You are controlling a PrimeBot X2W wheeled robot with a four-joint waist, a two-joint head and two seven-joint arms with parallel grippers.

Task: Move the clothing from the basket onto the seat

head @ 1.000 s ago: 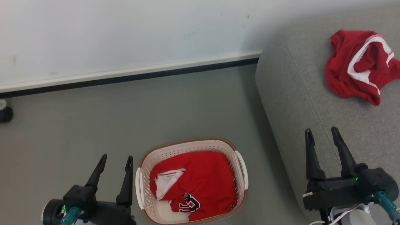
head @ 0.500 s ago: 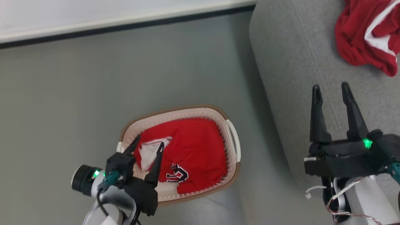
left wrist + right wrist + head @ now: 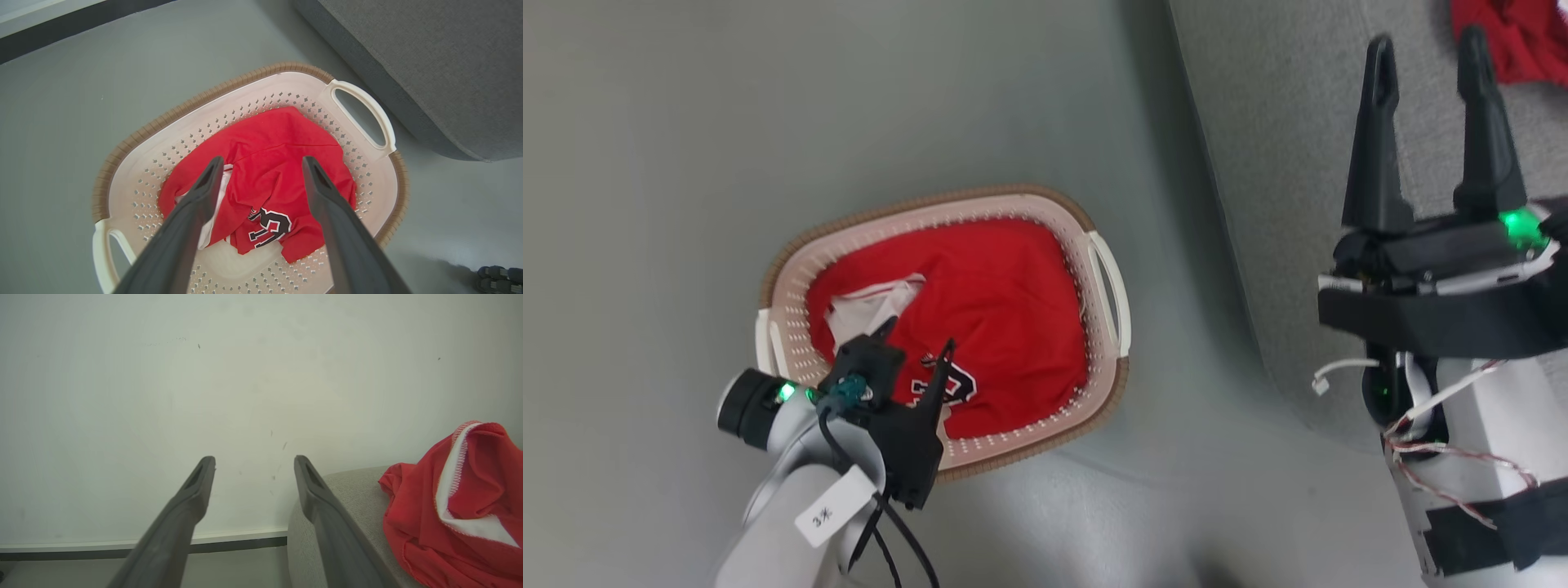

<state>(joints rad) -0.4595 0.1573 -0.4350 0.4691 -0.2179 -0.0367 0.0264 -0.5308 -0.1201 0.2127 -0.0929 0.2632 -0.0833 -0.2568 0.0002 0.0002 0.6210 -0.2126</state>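
Grey floor (image 3: 645,163) — cream basket (image 3: 947,209) beside grey sofa (image 3: 1282,163) — red garment (image 3: 416,506) atop sofa

Grey-green floor (image 3: 645,163) meets a pale wall (image 3: 163,375) with dark skirting (image 3: 229,546).

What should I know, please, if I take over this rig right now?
Left gripper: open, low over the jersey in the basket, nothing gripped.
Right gripper: open, empty, held over the sofa.
Done: the red garment with white trim lies on the sofa.
To do: grasp the jersey, lift it out, lay it on the sofa.
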